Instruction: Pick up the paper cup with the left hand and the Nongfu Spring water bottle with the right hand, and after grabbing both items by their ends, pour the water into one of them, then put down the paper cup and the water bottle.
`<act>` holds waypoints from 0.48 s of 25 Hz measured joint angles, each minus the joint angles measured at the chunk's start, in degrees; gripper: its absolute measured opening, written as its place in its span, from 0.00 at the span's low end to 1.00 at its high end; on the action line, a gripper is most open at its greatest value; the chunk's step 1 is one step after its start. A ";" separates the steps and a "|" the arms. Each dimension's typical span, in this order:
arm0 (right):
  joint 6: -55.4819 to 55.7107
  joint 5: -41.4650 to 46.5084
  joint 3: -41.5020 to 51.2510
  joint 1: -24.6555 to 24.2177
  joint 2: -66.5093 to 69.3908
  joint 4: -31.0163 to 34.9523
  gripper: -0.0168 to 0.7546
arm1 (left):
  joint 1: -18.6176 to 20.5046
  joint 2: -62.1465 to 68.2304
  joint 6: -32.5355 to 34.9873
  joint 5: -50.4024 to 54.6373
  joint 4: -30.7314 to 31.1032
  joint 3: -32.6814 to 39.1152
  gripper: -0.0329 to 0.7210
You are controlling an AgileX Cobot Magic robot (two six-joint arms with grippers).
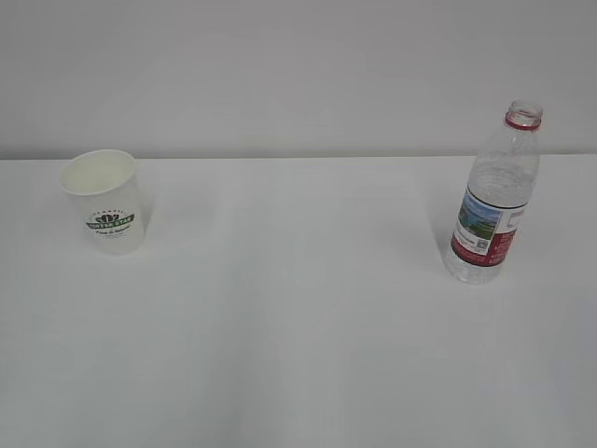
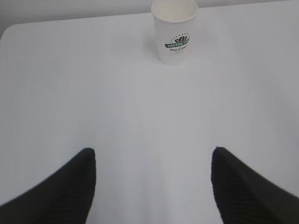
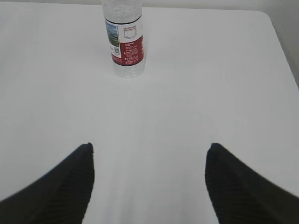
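The paper cup [image 1: 104, 202] stands upright on the left of the white table, white with a dark green logo; the left wrist view has the paper cup [image 2: 174, 31] far ahead of my left gripper [image 2: 153, 154], which is open with only bare table between its black fingers. The Nongfu Spring water bottle [image 1: 494, 199] stands upright and capless on the right, with a red neck ring. In the right wrist view the bottle [image 3: 124, 39] is far ahead, left of centre; my right gripper [image 3: 149, 148] is open and holds nothing. Neither arm shows in the exterior view. No water is discernible.
The white table [image 1: 298, 327] runs back to a plain pale wall. Its left rear corner [image 2: 7, 31] shows in the left wrist view and its right edge [image 3: 280, 42] in the right wrist view.
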 joint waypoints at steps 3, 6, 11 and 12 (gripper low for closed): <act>0.00 0.00 0.00 0.00 0.00 0.00 0.74 | 0.00 0.00 0.00 0.00 0.00 0.00 0.78; 0.00 0.00 0.00 0.00 0.00 0.00 0.74 | 0.00 0.00 0.00 0.00 0.00 0.00 0.77; 0.00 0.00 0.00 0.00 0.00 0.00 0.74 | 0.00 0.00 0.00 0.00 0.00 0.00 0.77; 0.00 0.00 0.00 0.00 0.00 0.00 0.74 | 0.00 0.00 0.00 0.00 0.00 0.00 0.77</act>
